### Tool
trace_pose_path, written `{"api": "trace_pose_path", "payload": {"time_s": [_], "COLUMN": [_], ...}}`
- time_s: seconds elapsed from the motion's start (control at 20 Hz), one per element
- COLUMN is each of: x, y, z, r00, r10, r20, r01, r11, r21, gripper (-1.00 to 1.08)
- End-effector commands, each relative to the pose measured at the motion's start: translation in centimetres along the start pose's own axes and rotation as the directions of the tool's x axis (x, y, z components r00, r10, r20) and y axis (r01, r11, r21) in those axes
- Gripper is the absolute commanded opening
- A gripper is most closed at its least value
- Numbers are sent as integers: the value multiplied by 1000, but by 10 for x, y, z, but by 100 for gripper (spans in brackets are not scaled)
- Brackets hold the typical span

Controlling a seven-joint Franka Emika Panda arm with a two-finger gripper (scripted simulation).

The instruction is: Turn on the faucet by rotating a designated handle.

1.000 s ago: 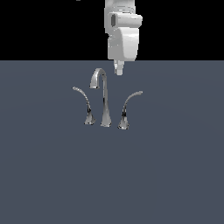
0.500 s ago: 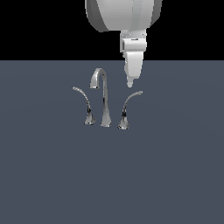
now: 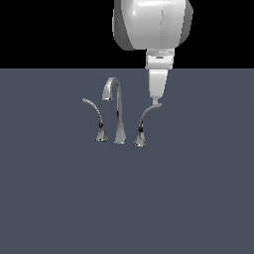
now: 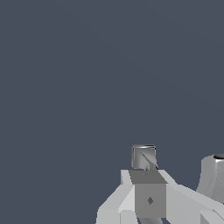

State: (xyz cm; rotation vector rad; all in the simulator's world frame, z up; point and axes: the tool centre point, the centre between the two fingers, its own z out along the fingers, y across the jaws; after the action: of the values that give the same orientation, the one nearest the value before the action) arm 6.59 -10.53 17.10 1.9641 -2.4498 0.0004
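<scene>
The chrome faucet stands on the grey surface in the exterior view, with its tall gooseneck spout (image 3: 117, 110) in the middle. The handle (image 3: 142, 127) is at the exterior view's right of the spout. Its slim lever arcs up to a pale tip (image 3: 157, 104). The thinner twin handle (image 3: 98, 120) stands at the left. My gripper (image 3: 156, 99) points straight down, its end touching or just above the lever tip. Its fingers look pressed together and hold nothing. In the wrist view the fingertips (image 4: 146, 177) sit just short of a chrome piece (image 4: 143, 156), apparently the handle's square base.
A flat dark grey surface (image 3: 188, 198) spreads around the faucet. Another chrome part (image 4: 213, 177) shows at the edge of the wrist view. The large white arm body (image 3: 151, 22) hangs above the faucet's right side.
The arm has come down and moved toward the exterior view's right, bringing the gripper's end from the right of the spout to the lever tip. The handle has not visibly turned.
</scene>
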Motion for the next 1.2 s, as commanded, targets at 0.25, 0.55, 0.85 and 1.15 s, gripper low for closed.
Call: {"api": "trace_pose_path", "payload": {"time_s": [0.25, 0.55, 0.85, 1.15], "x": [2, 1, 8, 15], "y": [-1, -1, 16, 33], "z": [1, 0, 0, 0], "r00": [1000, 1000, 1000, 1000], "r10": [10, 7, 7, 7], "r20": [1, 1, 1, 1], "r01": [-10, -7, -7, -7], "r11": [1000, 1000, 1000, 1000], "r21": [1, 1, 1, 1], "gripper": [-100, -100, -100, -100]}}
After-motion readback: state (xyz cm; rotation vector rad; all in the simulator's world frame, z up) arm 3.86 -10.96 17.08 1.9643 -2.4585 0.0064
